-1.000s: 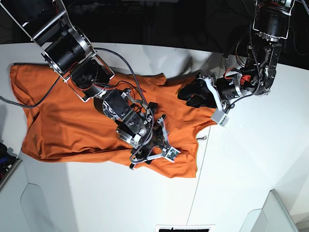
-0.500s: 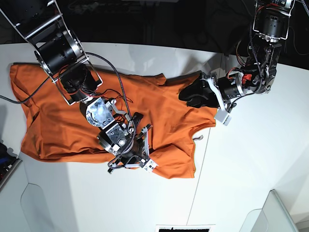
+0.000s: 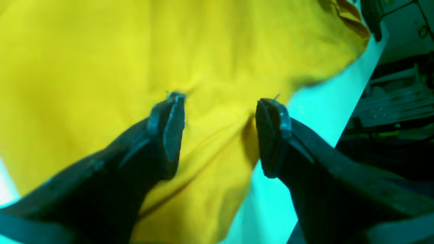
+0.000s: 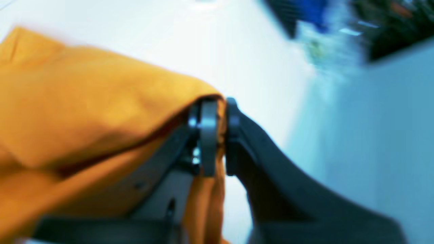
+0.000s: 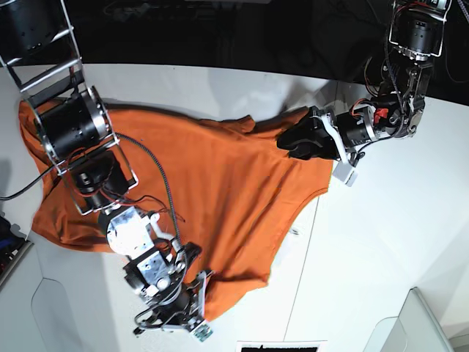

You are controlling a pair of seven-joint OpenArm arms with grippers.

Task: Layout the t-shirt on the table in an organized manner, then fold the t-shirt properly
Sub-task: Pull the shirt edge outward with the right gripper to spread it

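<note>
The orange t-shirt (image 5: 220, 183) lies spread across the white table (image 5: 381, 242), drawn out toward the front. My right gripper (image 5: 192, 320) is near the table's front edge, shut on the shirt's hem; the wrist view shows its jaws clamped on orange fabric (image 4: 101, 112) at the gripper (image 4: 217, 135). My left gripper (image 5: 287, 142) is open over the shirt's far right corner. In the left wrist view the gripper (image 3: 220, 132) straddles a ridge of the shirt (image 3: 135, 51), which looks yellow there. No neck tag shows.
A thin dark seam (image 5: 302, 271) runs across the table to the front edge. A pale bin corner (image 5: 418, 323) sits at the front right. A dark object (image 5: 7, 238) lies at the left edge. The table's far edge (image 5: 220, 70) borders a dark area.
My right gripper has moved toward the front left edge, dragging the shirt's hem with it and stretching the shirt out. The left gripper has stayed near the shirt's far right corner.
</note>
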